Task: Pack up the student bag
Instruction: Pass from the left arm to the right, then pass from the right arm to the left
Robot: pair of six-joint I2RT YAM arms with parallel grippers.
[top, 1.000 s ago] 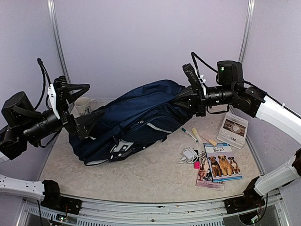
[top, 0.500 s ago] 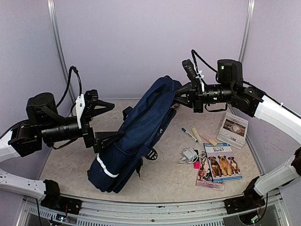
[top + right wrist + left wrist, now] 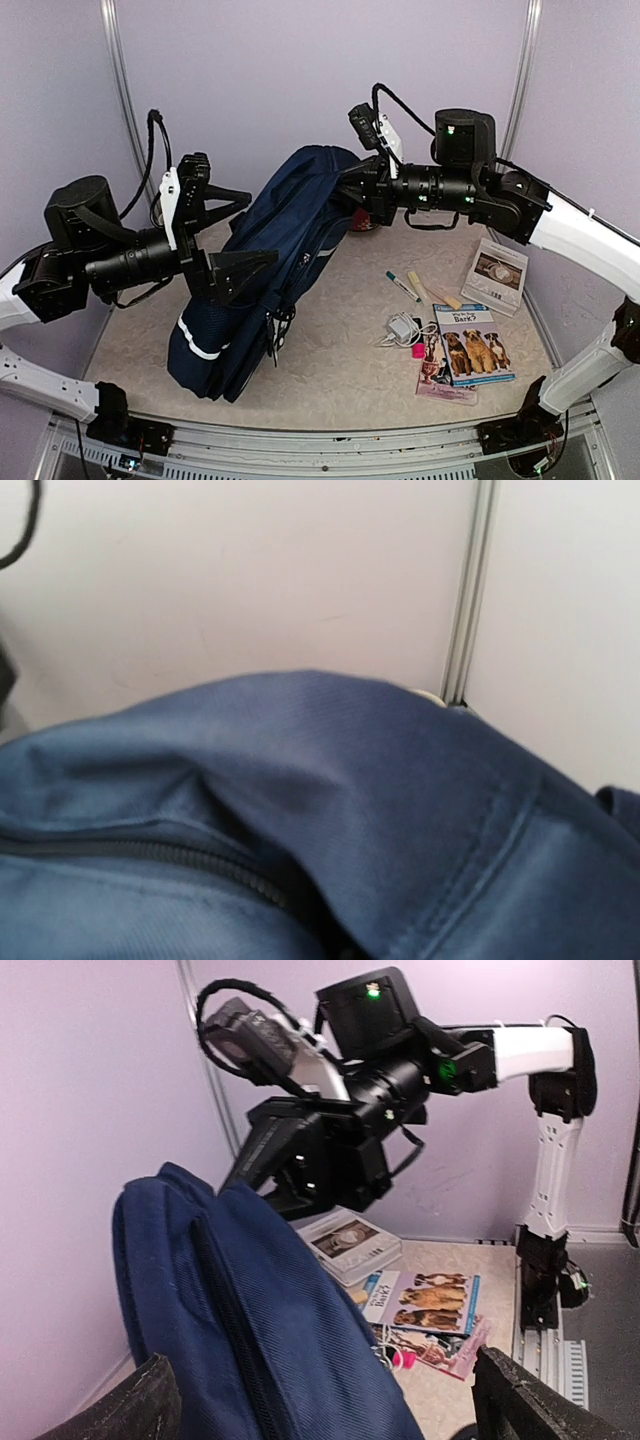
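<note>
At mid-counter I have the student bag propped on its lower end, leaning, with its top raised toward the back wall. From the overhead camera my right arm reaches across level, and the right hand is pinched shut on the bag's top edge. My left arm comes in from the bag's left. The left hand is spread wide against the bag's flank, and I cannot tell whether it touches.

My left wrist camera adds what the overhead hides. It shows the right hand's dark fingers meeting the bag's top corner, and my own left fingers well apart with the navy fabric between them. My right wrist camera gives close, soft navy cloth, a dark zip and the pale walls behind, with no fingers in it.

To the right of the bag lie a dog booklet, a pale booklet, a green-capped marker and a white cable. On the dog booklet I can read "Bark?"; the other print is too small. A white stripe crosses the bag near its base.
</note>
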